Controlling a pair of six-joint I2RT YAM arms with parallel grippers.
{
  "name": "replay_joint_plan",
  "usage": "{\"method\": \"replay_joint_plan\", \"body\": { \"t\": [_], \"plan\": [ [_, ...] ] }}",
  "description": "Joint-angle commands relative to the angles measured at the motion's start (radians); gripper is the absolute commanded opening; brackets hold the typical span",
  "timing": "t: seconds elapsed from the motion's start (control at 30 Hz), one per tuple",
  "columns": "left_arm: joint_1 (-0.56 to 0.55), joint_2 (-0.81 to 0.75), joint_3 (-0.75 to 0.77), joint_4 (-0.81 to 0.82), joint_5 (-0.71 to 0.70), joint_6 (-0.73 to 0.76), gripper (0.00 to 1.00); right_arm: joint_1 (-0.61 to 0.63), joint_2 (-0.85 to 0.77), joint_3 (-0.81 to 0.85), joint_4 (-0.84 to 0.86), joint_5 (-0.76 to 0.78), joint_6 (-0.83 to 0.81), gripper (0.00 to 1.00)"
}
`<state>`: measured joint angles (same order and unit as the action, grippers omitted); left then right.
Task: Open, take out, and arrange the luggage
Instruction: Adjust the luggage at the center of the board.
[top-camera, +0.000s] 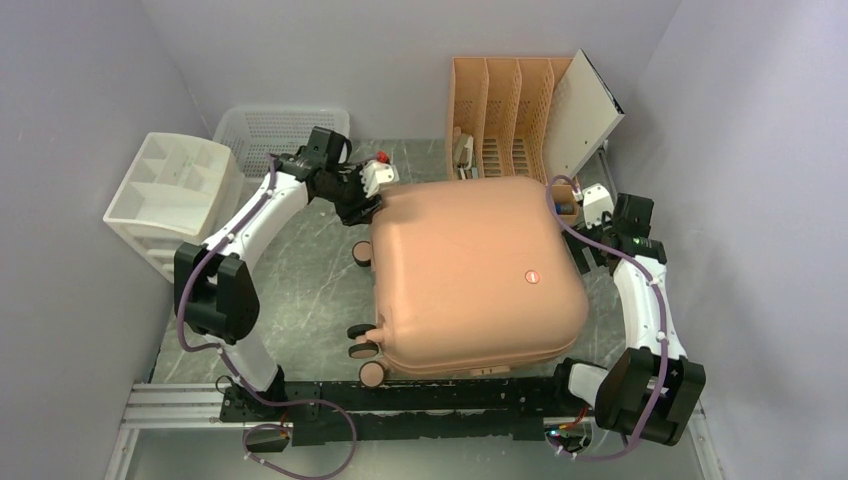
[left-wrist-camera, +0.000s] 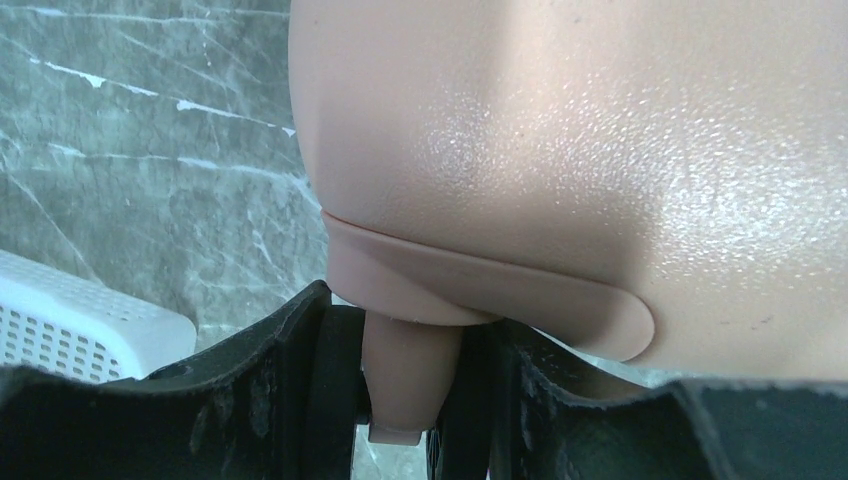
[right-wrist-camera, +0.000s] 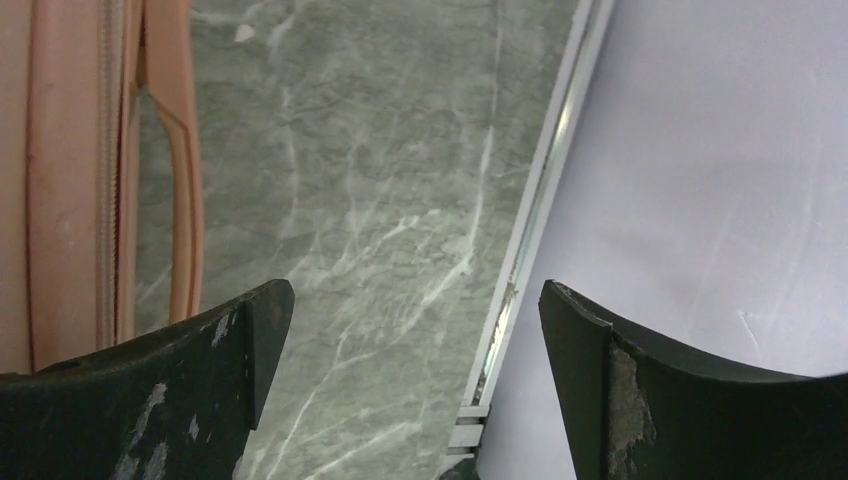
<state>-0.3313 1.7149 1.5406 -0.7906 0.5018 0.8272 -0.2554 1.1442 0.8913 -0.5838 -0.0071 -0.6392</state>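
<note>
Marble tabletop (top-camera: 300, 270): wrist view alone shows left claw (left-wrist-camera: 410, 335) clamping luggage (left-wrist-camera: 600, 150), right claw (right-wrist-camera: 415, 305) apart.

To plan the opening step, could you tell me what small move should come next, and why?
Probably slide the open right gripper sideways onto the side handle: the suitcase lies closed, the left gripper clamps a spinner wheel, and the right holds nothing.

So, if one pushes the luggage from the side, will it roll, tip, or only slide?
The luggage probably stays stiff: it looks hard and moulded. It lies flat with the wheels pointing sideways, so it should slide rather than roll or tip. It covers much of the table, so it is likely heavy to lift.
</note>
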Motion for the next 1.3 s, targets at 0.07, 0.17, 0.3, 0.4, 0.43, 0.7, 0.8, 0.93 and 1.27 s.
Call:
{"method": "replay_joint_plan", "body": {
  "t": [0.07,0.17,0.3,0.4,0.43,0.7,0.8,0.93,1.27],
  "plan": [
    [0.092,-0.071,0.021,0.066,-0.202,-0.082,0.09,0.010,-0.039,0.037,-0.120,-0.177,-0.071,1.00],
    [0.102,-0.068,0.026,0.060,-0.199,-0.085,0.09,0.019,-0.043,0.033,-0.150,-0.225,-0.078,1.00],
    [0.114,-0.076,0.013,0.065,-0.196,-0.085,0.13,0.035,-0.043,0.031,-0.179,-0.268,-0.084,1.00],
    [0.124,-0.083,0.005,0.069,-0.192,-0.088,0.25,0.047,-0.044,0.035,-0.203,-0.295,-0.091,1.00],
    [0.127,-0.085,0.002,0.074,-0.187,-0.089,0.30,0.050,-0.044,0.035,-0.210,-0.302,-0.093,1.00],
    [0.137,-0.089,-0.010,0.074,-0.146,-0.121,0.75,0.079,-0.041,0.035,-0.247,-0.346,-0.109,1.00],
    [0.145,-0.107,-0.013,0.076,-0.120,-0.135,0.97,0.096,-0.045,0.037,-0.259,-0.359,-0.105,1.00],
    [0.162,-0.140,-0.004,0.066,-0.071,-0.159,0.97,0.133,-0.047,0.047,-0.268,-0.385,-0.089,1.00],
    [0.179,-0.291,-0.062,0.143,-0.013,-0.259,0.97,0.353,-0.063,0.042,-0.242,-0.342,0.022,1.00]
  ]
}}
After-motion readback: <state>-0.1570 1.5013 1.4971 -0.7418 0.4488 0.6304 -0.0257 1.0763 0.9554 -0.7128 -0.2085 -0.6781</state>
